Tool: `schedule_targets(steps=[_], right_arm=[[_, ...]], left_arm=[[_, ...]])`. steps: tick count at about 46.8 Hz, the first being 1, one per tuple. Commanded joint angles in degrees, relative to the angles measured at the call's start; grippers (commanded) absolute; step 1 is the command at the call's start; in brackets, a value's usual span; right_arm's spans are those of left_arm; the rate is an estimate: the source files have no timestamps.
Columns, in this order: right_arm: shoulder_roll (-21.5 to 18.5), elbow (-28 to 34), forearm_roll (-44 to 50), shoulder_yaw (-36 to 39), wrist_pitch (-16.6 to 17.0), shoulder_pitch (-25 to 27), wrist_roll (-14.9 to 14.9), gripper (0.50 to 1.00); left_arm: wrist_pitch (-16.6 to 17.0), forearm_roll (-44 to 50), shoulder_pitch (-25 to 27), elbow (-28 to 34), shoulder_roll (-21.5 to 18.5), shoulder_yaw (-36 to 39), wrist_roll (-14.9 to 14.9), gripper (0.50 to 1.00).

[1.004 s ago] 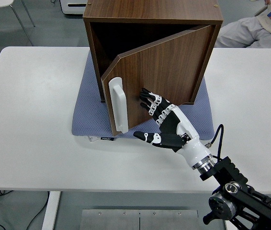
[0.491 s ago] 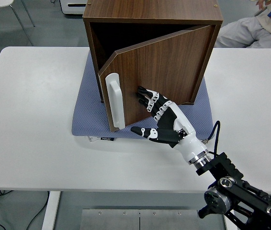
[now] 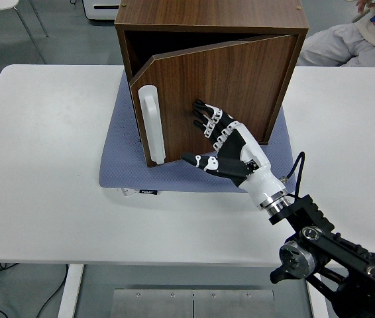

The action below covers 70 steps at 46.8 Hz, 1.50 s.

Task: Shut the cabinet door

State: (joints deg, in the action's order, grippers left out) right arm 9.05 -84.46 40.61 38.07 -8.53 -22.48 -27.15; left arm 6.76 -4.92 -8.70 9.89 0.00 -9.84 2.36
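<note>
A dark wooden cabinet (image 3: 211,16) stands on a blue-grey mat (image 3: 124,156) at the table's back middle. Its door (image 3: 207,93), hinged on the right, stands slightly ajar, with a narrow dark gap at the top left. A white handle (image 3: 150,126) runs upright near the door's left edge. My right hand (image 3: 213,136) is open, its fingers flat against the door's front just right of the handle, thumb spread out below. The left arm does not show.
The white table (image 3: 42,165) stretches to both sides of the mat. A person's clothed leg (image 3: 346,43) shows at the top right. A chair (image 3: 8,13) stands on the floor at the top left.
My right hand has pushed forward against the door. The door has swung inward from about half open to nearly shut, and its handle edge has moved back and left.
</note>
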Motion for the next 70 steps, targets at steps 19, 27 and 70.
schedule_targets(steps=[19, 27, 70], right_arm=[[-1.31, 0.43, 0.09, -5.02, -0.08, -6.34, 0.61, 1.0], [-1.22, 1.66, 0.0, -6.78, -0.17, -7.58, 0.61, 1.0], [0.8, 7.29, -13.53, -6.43, -0.17, -15.31, 2.19, 1.0]], left_arm=[[0.0, 0.0, 0.0, 0.04, 0.0, 0.0, 0.01, 1.0], [0.0, 0.0, 0.0, 0.04, 0.0, 0.0, 0.01, 1.0], [0.0, 0.0, 0.0, 0.04, 0.0, 0.0, 0.01, 1.0]])
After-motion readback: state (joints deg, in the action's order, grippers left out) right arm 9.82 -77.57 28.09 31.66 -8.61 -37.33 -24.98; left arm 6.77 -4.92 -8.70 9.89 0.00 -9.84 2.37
